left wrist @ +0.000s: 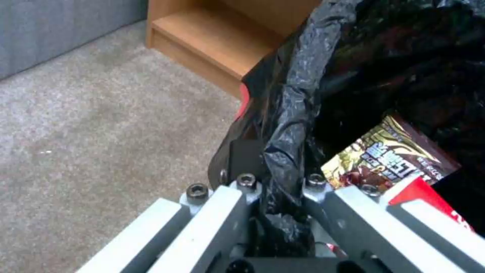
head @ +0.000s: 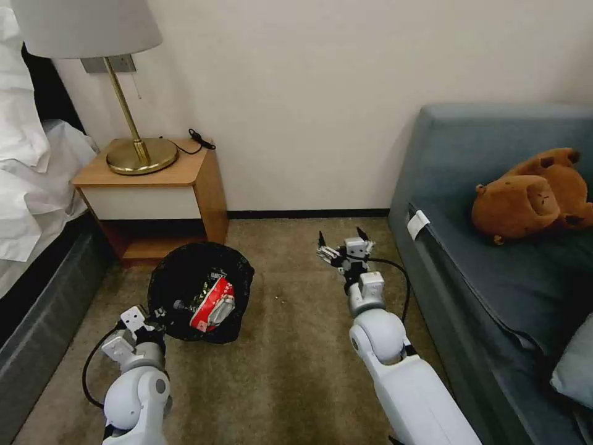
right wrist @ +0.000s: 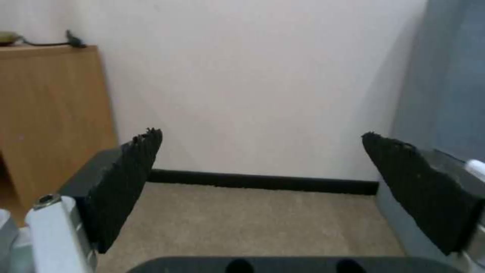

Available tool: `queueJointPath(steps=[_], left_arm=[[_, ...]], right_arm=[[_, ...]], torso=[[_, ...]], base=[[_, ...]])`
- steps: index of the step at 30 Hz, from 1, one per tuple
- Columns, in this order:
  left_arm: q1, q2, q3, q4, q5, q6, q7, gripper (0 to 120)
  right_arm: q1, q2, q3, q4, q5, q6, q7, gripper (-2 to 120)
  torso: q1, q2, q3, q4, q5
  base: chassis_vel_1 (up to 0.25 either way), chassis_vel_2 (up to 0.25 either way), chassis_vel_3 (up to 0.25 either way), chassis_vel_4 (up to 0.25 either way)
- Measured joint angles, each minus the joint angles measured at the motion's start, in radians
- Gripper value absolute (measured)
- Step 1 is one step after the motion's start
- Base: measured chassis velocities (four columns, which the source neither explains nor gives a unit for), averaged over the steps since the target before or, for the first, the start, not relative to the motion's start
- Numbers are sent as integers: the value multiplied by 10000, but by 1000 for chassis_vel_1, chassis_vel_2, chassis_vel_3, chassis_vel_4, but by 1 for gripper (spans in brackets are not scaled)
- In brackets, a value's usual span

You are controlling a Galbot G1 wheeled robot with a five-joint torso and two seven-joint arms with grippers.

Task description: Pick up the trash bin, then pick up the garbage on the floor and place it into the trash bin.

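Head view: left claw (head: 162,314) pinching the near rim of the trash bin (head: 185,272), held over the carpet (head: 290,371) beside the wooden nightstand (head: 185,179); red-and-white cup (head: 213,304) and wrapper inside. Right claw (head: 343,243) spread, empty, raised near the blue sofa (head: 494,266). Left wrist view: fingers (left wrist: 242,155) clamped on black liner (left wrist: 293,98), brown-gold wrapper (left wrist: 389,155) just inside. Right wrist view: 2 pads (right wrist: 126,182) wide apart, facing the wall (right wrist: 263,83).

Black-lined trash bin (head: 201,290) holding garbage (head: 212,304)
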Motion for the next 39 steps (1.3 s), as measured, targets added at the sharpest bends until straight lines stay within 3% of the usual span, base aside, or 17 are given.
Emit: queueJointPath(steps=[6, 14, 17, 21, 23, 27, 29, 39], left_arm=[[62, 119, -9, -111, 110, 296, 346, 1], [64, 142, -98, -383, -571, 951, -321, 1], [99, 151, -209, -543, -1746, 1383, -1130, 1], [-9, 146, -343, -668, -2592, 1716, -1764, 1], [-296, 127, -512, -739, -3436, 2081, -2561, 1], [-723, 142, -745, -660, -4013, 2298, -3151, 1], [-1274, 191, -1013, -526, -4732, 2642, -3898, 1], [-2064, 246, -1302, -111, -5375, 2898, -5228, 1]], right_arm=[[-386, 76, 461, -7, -190, 396, -298, 100], [-616, 66, 801, -32, -407, 937, -672, 100], [-804, -45, 944, -108, -558, 1320, -957, 100], [-928, -79, 1068, -209, -609, 1590, -1109, 100], [-1102, -93, 1184, -384, -723, 2005, -1205, 100], [-1283, -68, 1332, -468, -968, 2541, -1249, 100], [-1517, -60, 1473, -384, -879, 2692, -1371, 100], [-1848, 5, 1565, -598, -510, 2858, -1504, 100]], torso=[[0, 0, 0, -1, 0], [0, 0, -1, -1, 1], [0, 0, 0, 0, 0], [0, 0, 0, 0, 0], [0, 0, 0, 0, 0], [0, 0, 0, 0, 3], [0, 0, 0, -1, 0], [1, 0, 0, -1, -1]], base=[[0, 0, 0, 0], [0, 0, 0, 0], [0, 0, 0, 0], [0, 0, 0, 0], [0, 0, 0, 0], [0, 0, 0, 0], [0, 0, 0, 0], [0, 0, 0, 0]])
